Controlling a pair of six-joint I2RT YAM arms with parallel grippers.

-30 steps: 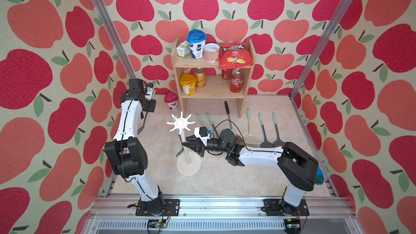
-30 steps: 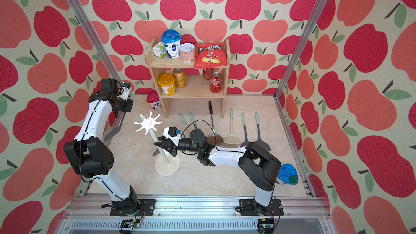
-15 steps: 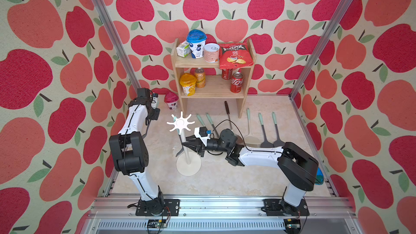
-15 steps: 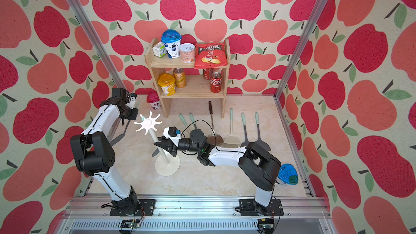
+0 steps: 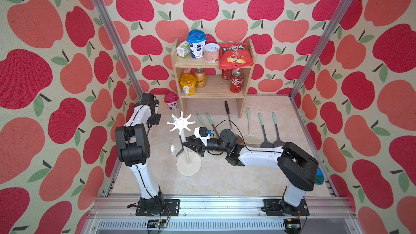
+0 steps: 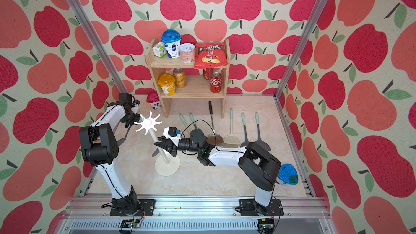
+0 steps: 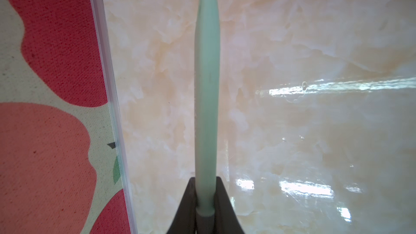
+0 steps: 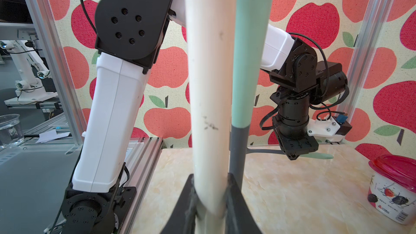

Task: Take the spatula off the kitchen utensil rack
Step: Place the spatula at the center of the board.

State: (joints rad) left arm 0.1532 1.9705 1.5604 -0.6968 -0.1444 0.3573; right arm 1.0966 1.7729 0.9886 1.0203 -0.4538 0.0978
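left gripper (image 7: 206,182) clenched on mint handle of spatula (image 7: 207,82). spatula is off the kitchen utensil rack (image 5: 180,123), held roughly level over the marble tabletop (image 7: 304,59), near the apple-print wall (image 7: 45,131). right gripper (image 8: 210,182) clamped round the rack's white pole (image 8: 209,82). second mint-handled utensil (image 8: 249,64) hangs on the rack, just beside the pole.
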